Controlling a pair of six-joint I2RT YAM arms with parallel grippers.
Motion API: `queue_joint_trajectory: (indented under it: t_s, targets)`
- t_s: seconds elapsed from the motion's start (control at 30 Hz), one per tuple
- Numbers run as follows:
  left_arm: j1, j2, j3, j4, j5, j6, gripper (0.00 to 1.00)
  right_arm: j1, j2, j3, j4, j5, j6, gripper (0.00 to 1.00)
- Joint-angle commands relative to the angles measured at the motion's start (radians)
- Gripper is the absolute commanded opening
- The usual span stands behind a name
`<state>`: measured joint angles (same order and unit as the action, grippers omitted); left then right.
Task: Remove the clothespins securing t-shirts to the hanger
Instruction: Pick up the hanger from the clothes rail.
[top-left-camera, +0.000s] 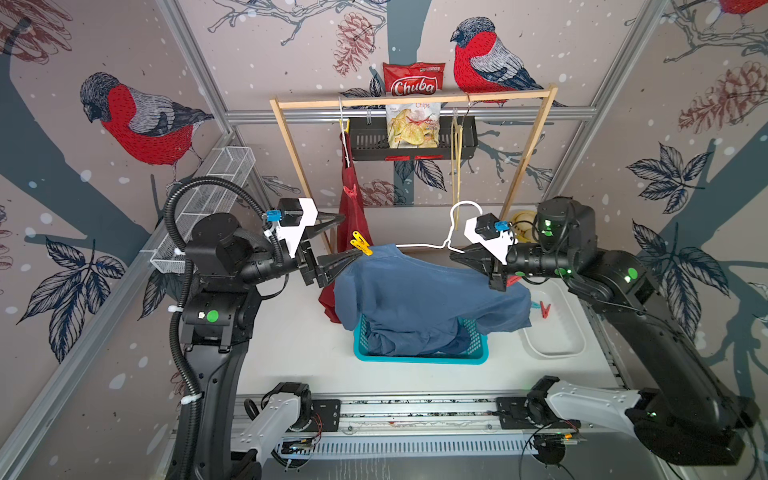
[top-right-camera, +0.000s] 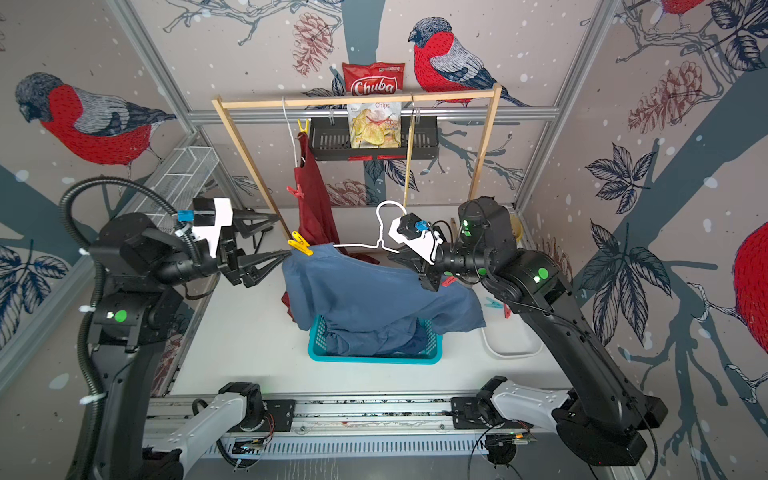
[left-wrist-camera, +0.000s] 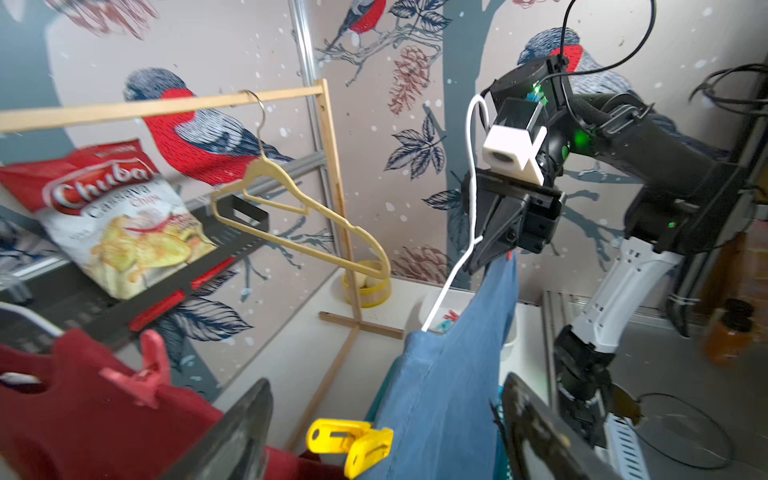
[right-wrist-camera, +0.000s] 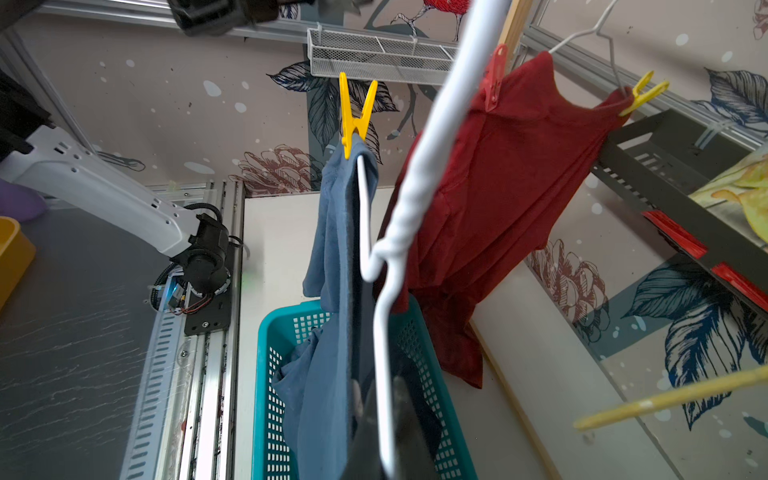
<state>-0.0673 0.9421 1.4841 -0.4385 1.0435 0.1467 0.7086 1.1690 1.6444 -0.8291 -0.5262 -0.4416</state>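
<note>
Top views both show the right gripper (top-left-camera: 457, 254) shut tight on the white hanger (top-left-camera: 424, 247) at one shoulder. It carries the blue t-shirt (top-left-camera: 415, 291) clear of the wooden rack (top-left-camera: 415, 99), hem sagging into the teal basket (top-left-camera: 419, 358). To my eye that is a steadying hold: the hanger is held level for the other arm to work, and the shirt has somewhere to drop. At the opposite shoulder sits the yellow clothespin (top-left-camera: 360, 244), handles up. The left gripper (top-left-camera: 350, 235) has its jaws spread wide and empty. Its lower finger's tip is right beside the pin and the upper one is well above it. Whether the lower tip touches, I cannot tell.

Left wrist view: the pin (left-wrist-camera: 351, 440) lies between the two spread fingers (left-wrist-camera: 241, 428), nearer the one on the dark red t-shirt's (left-wrist-camera: 83, 415) side, biting the blue shoulder edge. Neither finger seems to press it. Across the way, the right jaws look pinched on wire and cloth together.

Right wrist view: the hanger wire (right-wrist-camera: 386, 332) runs straight away from the camera, and the yellow pin (right-wrist-camera: 355, 112) stands upright at its far end. Only a dark sliver of finger shows beside the wire. Behind, the dark red shirt hangs on the rack with a red clothespin (right-wrist-camera: 494, 79) and a second yellow clothespin (right-wrist-camera: 644, 93) on it.
</note>
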Motion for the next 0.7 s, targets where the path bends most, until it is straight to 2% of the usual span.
queue_joint_trajectory:
  t_s: [0.0, 0.1, 0.17, 0.3, 0.43, 0.53, 0.67]
  targets:
    - [0.003, 0.006, 0.03, -0.007, -0.129, 0.025, 0.77, 0.016, 0.013, -0.016, 0.095, 0.014, 0.038, 0.0]
    - [-0.006, 0.006, -0.011, 0.108, -0.095, -0.091, 0.67, 0.052, 0.027, -0.033, 0.138, 0.02, 0.058, 0.0]
    - [-0.048, 0.006, -0.054, 0.201, -0.095, -0.173, 0.61, 0.079, 0.035, -0.042, 0.165, 0.034, 0.068, 0.0]
    - [-0.269, 0.031, -0.072, 0.201, -0.264, -0.157, 0.6, 0.14, 0.05, -0.063, 0.22, 0.066, 0.088, 0.0]
    - [-0.478, 0.073, -0.095, 0.23, -0.45, -0.152, 0.59, 0.192, 0.064, -0.065, 0.247, 0.148, 0.099, 0.0]
    - [-0.572, 0.113, -0.103, 0.246, -0.503, -0.144, 0.59, 0.213, 0.071, -0.066, 0.255, 0.192, 0.102, 0.0]
    - [-0.612, 0.156, -0.102, 0.269, -0.499, -0.147, 0.57, 0.231, 0.081, -0.064, 0.248, 0.207, 0.1, 0.0]
